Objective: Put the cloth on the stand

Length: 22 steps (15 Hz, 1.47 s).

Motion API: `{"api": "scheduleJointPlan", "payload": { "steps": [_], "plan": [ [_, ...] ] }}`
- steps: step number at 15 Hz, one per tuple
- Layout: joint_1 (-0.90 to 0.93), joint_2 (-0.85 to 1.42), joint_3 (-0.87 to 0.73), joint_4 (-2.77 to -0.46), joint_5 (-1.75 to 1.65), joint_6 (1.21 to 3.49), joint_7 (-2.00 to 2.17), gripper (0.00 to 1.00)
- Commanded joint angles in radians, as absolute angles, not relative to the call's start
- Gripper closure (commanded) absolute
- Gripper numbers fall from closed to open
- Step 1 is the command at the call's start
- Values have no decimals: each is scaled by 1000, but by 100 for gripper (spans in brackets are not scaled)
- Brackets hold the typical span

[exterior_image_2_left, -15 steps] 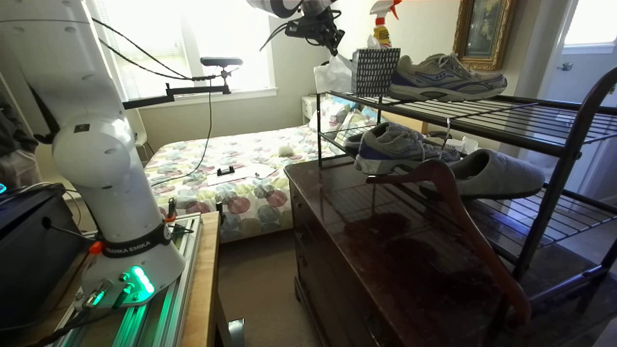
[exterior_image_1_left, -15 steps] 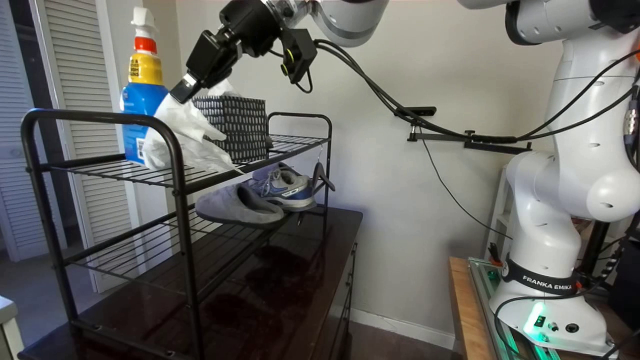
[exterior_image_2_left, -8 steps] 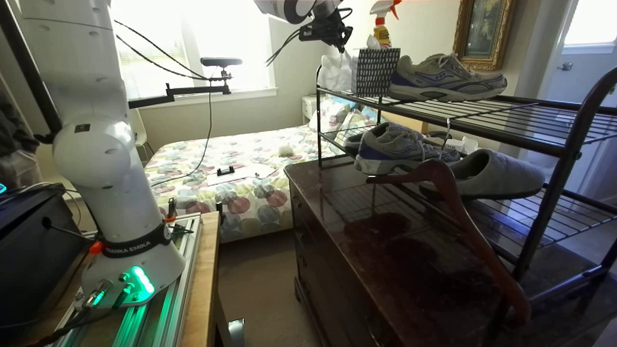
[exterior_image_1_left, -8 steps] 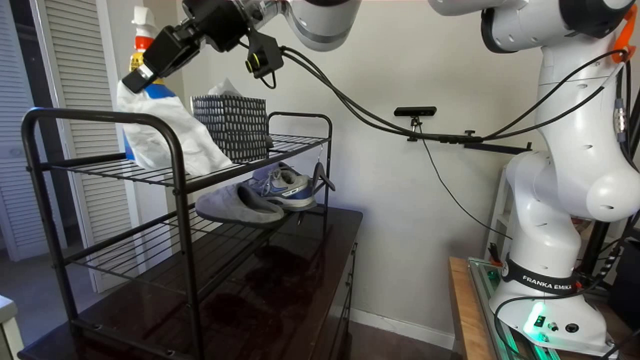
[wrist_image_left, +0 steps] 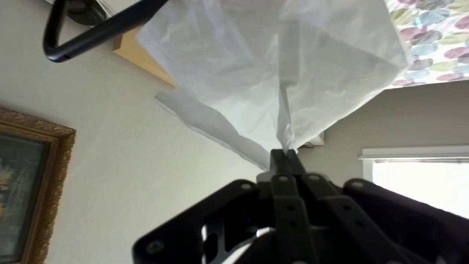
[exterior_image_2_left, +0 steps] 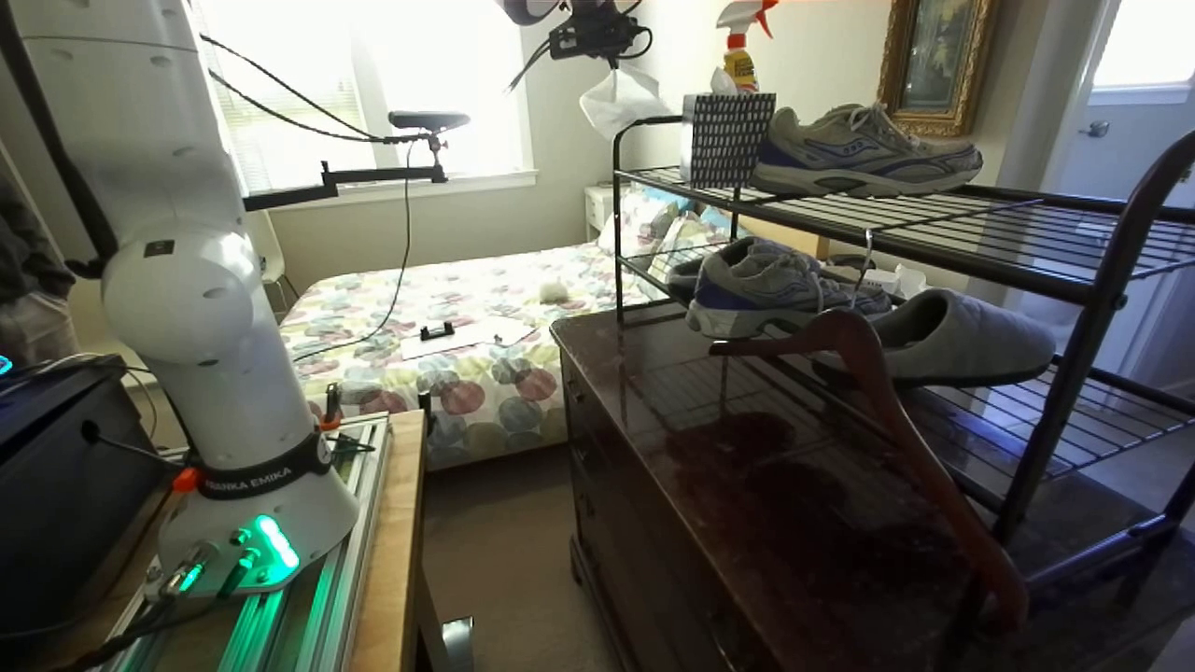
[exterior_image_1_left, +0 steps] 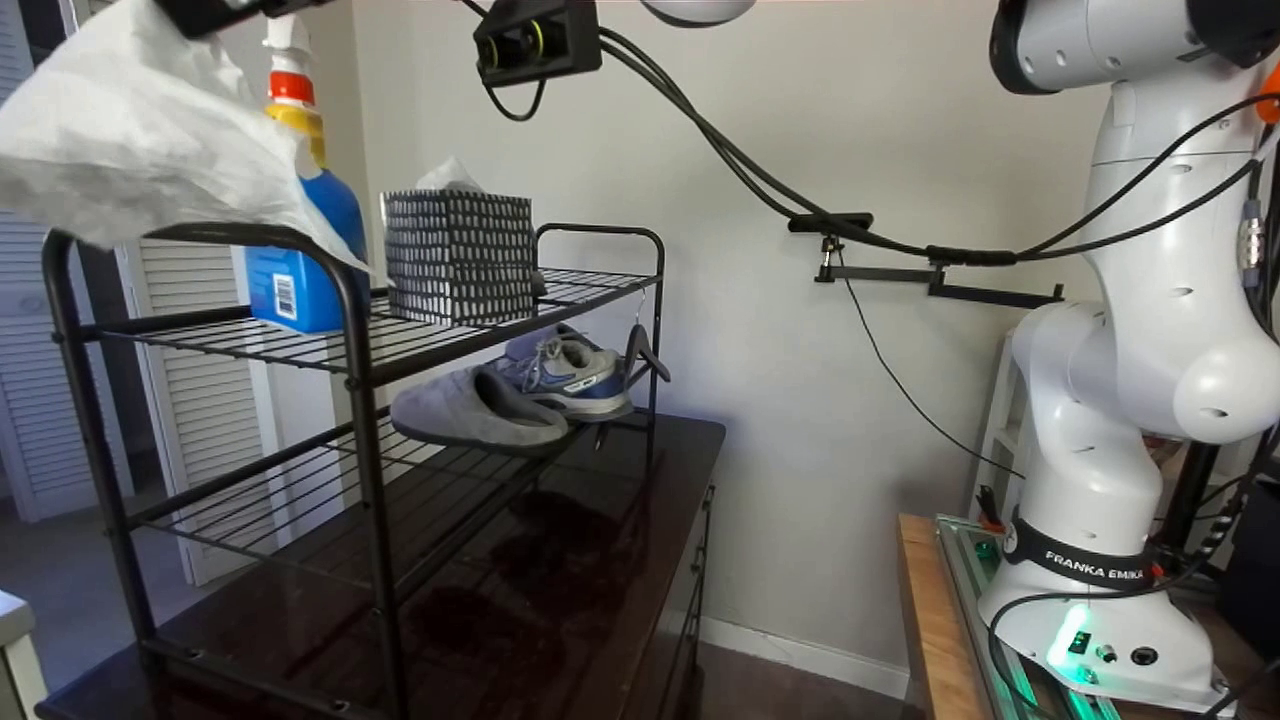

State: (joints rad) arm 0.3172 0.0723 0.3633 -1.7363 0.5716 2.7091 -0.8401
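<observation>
A thin white cloth (exterior_image_1_left: 130,130) hangs spread out from my gripper at the upper left. It also shows in an exterior view (exterior_image_2_left: 616,103) and fills the top of the wrist view (wrist_image_left: 234,69). My gripper (wrist_image_left: 284,156) is shut on a bunched edge of it. In both exterior views the gripper (exterior_image_1_left: 195,15) is at the top; its fingertips (exterior_image_2_left: 613,63) are small or cut off there. The stand is a black metal rack (exterior_image_1_left: 372,470), also in an exterior view (exterior_image_2_left: 1055,411). The cloth is above and around its end rail (wrist_image_left: 99,36); I cannot tell if they touch.
A blue spray bottle (exterior_image_1_left: 305,285) and a patterned tissue box (exterior_image_1_left: 462,255) stand on the top shelf, with a shoe (exterior_image_2_left: 864,154). A slipper (exterior_image_1_left: 480,410) and shoes are on the lower shelf. A hanger (exterior_image_2_left: 887,411) hangs at the front. The rack stands on a dresser (exterior_image_1_left: 560,580).
The gripper first moved left with the cloth on the top shelf in an exterior view. It has since risen with the cloth, lifting it off the shelf and over the end rail.
</observation>
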Motion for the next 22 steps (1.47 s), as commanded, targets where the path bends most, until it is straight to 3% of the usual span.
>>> {"api": "scheduleJointPlan", "payload": {
  "steps": [1, 5, 11, 17, 22],
  "plan": [
    [297, 116, 371, -1693, 698, 2626, -984, 100],
    [273, 142, 355, -1660, 705, 2558, -1029, 100],
    [287, 270, 375, -1398, 672, 2396, -1063, 100],
    [291, 362, 346, -1284, 672, 2516, -1009, 100],
    [263, 339, 308, -1367, 695, 2579, -978, 100]
  ]
}}
